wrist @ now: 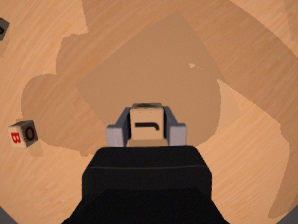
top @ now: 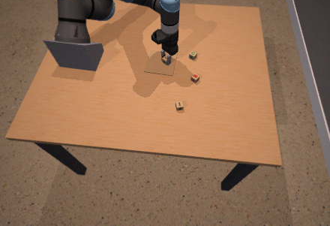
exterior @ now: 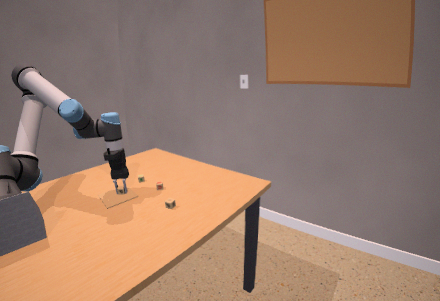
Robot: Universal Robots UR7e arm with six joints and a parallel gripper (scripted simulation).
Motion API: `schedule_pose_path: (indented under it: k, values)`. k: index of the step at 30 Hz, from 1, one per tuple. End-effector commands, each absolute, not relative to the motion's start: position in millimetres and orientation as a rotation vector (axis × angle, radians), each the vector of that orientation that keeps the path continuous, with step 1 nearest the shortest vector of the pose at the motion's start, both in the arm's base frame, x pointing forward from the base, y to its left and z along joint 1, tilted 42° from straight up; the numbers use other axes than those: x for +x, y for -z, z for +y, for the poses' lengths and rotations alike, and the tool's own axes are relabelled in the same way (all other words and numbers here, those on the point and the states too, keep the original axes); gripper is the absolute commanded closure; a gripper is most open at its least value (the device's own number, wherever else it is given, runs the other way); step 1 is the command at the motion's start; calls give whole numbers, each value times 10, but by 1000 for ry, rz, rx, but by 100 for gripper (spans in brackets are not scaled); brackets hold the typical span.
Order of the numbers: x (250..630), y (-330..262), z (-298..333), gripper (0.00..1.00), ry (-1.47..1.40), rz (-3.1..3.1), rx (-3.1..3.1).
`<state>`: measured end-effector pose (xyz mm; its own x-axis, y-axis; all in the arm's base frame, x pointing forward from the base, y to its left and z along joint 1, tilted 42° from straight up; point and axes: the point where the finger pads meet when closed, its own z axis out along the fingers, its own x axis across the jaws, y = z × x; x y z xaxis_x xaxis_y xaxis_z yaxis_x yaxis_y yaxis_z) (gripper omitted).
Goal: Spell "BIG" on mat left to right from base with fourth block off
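A thin tan mat (top: 160,67) lies on the table in front of the arm. My gripper (top: 166,59) stands upright over the mat's far right part, its fingers shut on a pale block with a dark letter (wrist: 147,124); the block is at mat level, and I cannot tell whether it touches the mat. The green G block (top: 193,55) lies off the mat to the right. The red B block (top: 195,78) lies off the mat near its right corner and also shows in the wrist view (wrist: 23,133). The black I block (top: 179,106) lies further toward the table's front.
The grey robot base (top: 73,53) stands at the table's back left. The arm's shadow falls across the mat. The table's right edge is well beyond the blocks. In the exterior view the gripper (exterior: 120,189) stands over the mat (exterior: 119,199).
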<state>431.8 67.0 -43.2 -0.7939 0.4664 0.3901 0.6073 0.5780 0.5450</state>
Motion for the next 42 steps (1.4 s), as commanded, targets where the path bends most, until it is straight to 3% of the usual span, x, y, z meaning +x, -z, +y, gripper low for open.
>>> schedule_pose_path:
  k: [1, 26, 42]
  values:
    - [4323, 431, 667, 43, 1017, -2605, -899]
    - [4308, -277, 19, 43, 1015, -2610, -900]
    - [4290, -308, -4, 43, 1017, -2605, -898]
